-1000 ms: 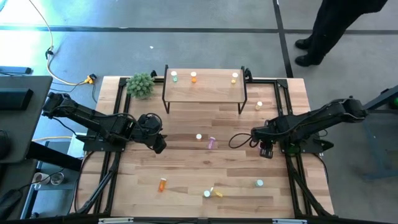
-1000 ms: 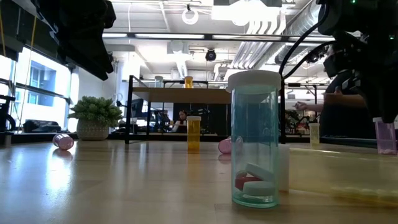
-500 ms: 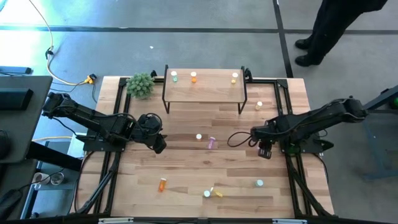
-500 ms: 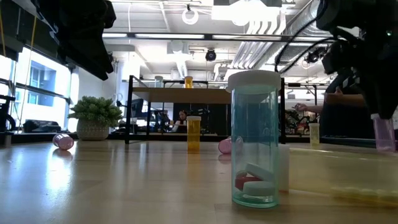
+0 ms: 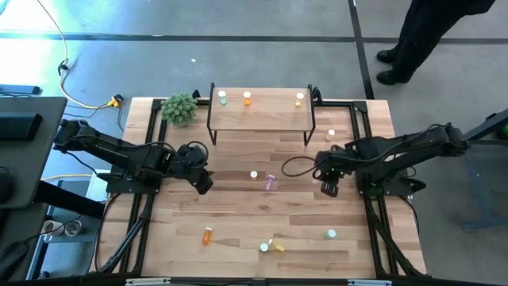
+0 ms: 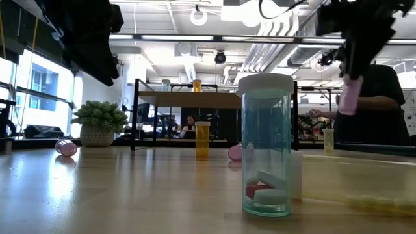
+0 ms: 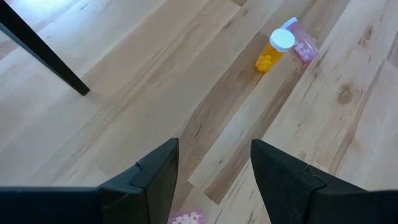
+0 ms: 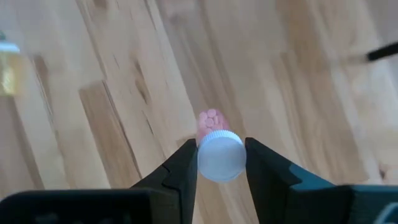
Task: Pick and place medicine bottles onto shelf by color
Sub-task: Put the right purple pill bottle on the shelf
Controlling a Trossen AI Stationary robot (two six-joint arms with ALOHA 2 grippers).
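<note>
Lifting clear of the wooden table [image 5: 238, 214], the right gripper [image 8: 219, 163] has swung leftward, clamped on a translucent pink white-capped pill bottle [image 6: 350, 95]. Judged next: the small light-wood shelf [image 5: 262, 116]. The left gripper [image 7: 214, 175] waits, fingers apart, empty.

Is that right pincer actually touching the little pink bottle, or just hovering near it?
Touching. In the right wrist view the right pincer has both fingers pressed against the white cap of the pink bottle, with no gap on either side.

No readable text, label, brand, number or sign anywhere: bottles, shelf, tabletop, room behind all unmarked.
</note>
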